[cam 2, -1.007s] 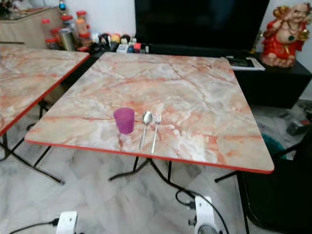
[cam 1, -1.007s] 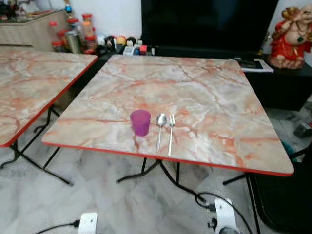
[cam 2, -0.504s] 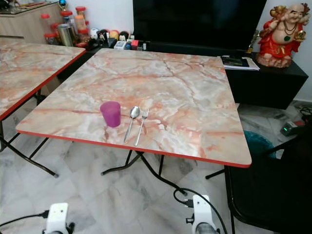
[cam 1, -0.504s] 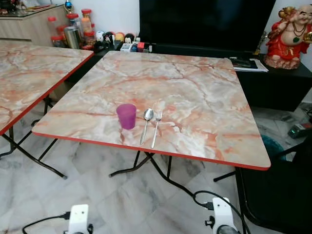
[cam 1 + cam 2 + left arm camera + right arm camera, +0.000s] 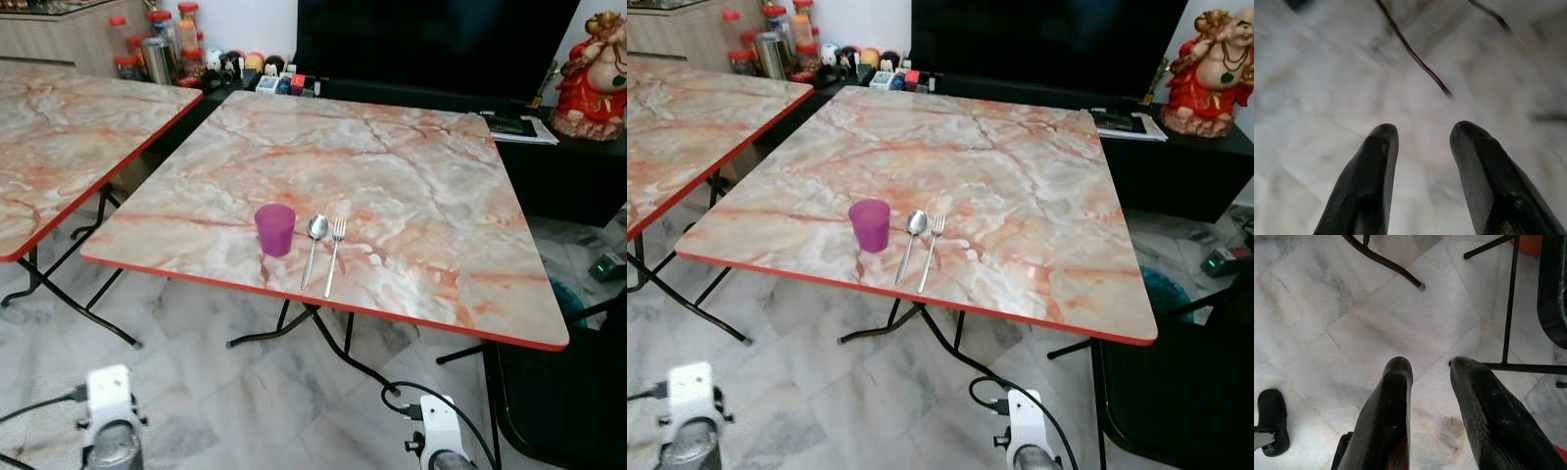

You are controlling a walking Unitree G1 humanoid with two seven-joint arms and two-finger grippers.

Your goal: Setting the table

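Note:
A purple cup (image 5: 275,229) stands near the front edge of the marble-topped table (image 5: 411,166). Just to its right lie a spoon (image 5: 313,245) and a fork (image 5: 332,255), side by side, handles toward me. Both arms hang low over the floor in front of the table. My left gripper (image 5: 1420,134) is open above white tiles with nothing between its fingers. My right gripper (image 5: 1430,367) is open too, empty, over the tiles near a table leg (image 5: 1383,262).
A second marble table (image 5: 59,147) stands at the left. A black chair (image 5: 563,401) is at the right front. Behind the table are a dark TV stand (image 5: 411,93), jars (image 5: 157,49) and a red figurine (image 5: 593,83). A cable (image 5: 411,392) hangs from each arm.
The whole picture has shifted, so the camera moved. The left arm now shows further left and larger at the bottom. Cup, spoon and fork stay put on the table.

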